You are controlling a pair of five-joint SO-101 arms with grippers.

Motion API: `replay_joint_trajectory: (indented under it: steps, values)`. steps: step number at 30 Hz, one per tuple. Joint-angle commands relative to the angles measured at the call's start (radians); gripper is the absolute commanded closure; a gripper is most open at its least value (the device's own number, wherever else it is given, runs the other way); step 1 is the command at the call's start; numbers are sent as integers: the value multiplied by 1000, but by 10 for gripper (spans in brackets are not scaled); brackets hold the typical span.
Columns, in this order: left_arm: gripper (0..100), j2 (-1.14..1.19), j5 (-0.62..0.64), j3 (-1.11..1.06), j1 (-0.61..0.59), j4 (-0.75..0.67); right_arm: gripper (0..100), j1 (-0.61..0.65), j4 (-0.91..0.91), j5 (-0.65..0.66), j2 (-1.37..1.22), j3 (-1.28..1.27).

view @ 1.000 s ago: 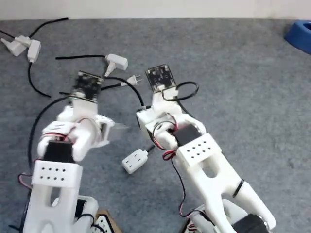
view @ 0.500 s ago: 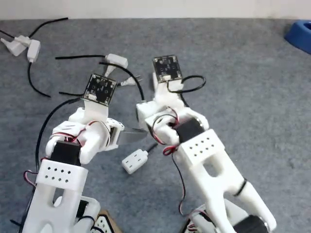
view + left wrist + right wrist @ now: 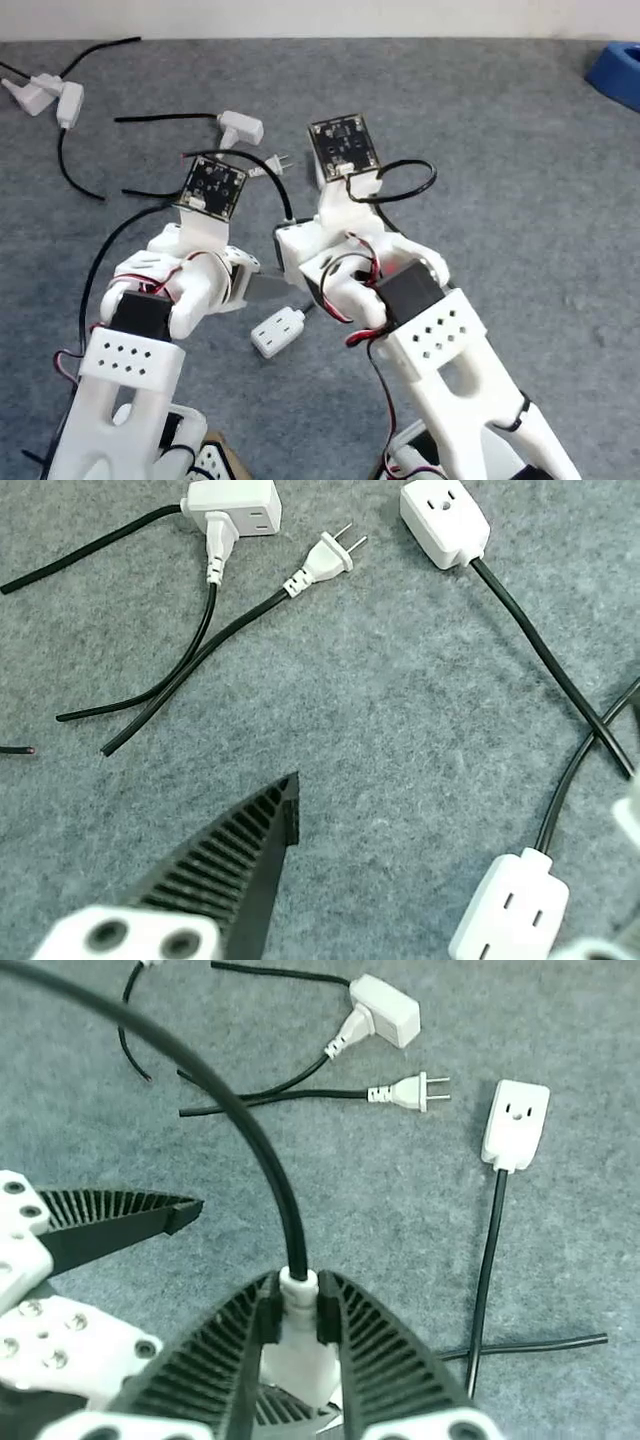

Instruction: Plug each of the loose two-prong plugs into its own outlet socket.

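My right gripper (image 3: 298, 1305) pinches a white plug (image 3: 300, 1350) at its cord end. Next to it my left gripper (image 3: 264, 288) stands spread, holding nothing. Beyond both, the loose two-prong plug (image 3: 410, 1091) lies on the tabletop (image 3: 400, 1210), with a socket (image 3: 515, 1112) just past its prongs.

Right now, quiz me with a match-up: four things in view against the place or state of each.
Things:
1. white two-prong plug on a black cord
2. white cord end on a thick black cable
3. white multi-slot outlet block
4. blue rounded object

Places or states:
A. flat on the grey carpet, slots up, nothing plugged in
B. far right edge of the high view
C. clamped in the right claw
D. lying loose, prongs bare

Pairs: 1-D, 2-C, 3-A, 4-B
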State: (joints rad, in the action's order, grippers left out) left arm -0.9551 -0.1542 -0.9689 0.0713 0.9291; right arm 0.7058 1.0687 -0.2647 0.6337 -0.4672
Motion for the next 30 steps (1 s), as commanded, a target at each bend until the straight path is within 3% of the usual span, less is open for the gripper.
replay_joint_trajectory:
  steps: [1, 8, 16, 19, 24, 30]
  values:
    - [501, -4, 5, 12, -70, -57, 992, 21, 70, 25, 27, 19]
    - [501, -4, 5, 10, -84, -64, 992, -21, 133, 104, 36, -73]
    - [501, -5, 5, 13, -96, -64, 992, -39, 77, 100, 27, -185]
    - [501, -5, -37, 4, -165, -86, 992, -39, 102, 106, 27, -186]
    - [501, -5, -94, -120, -357, -255, 992, -35, 133, 161, 25, -180]
    - [501, -8, -31, -68, -555, -307, 992, 8, 104, 278, 21, -179]
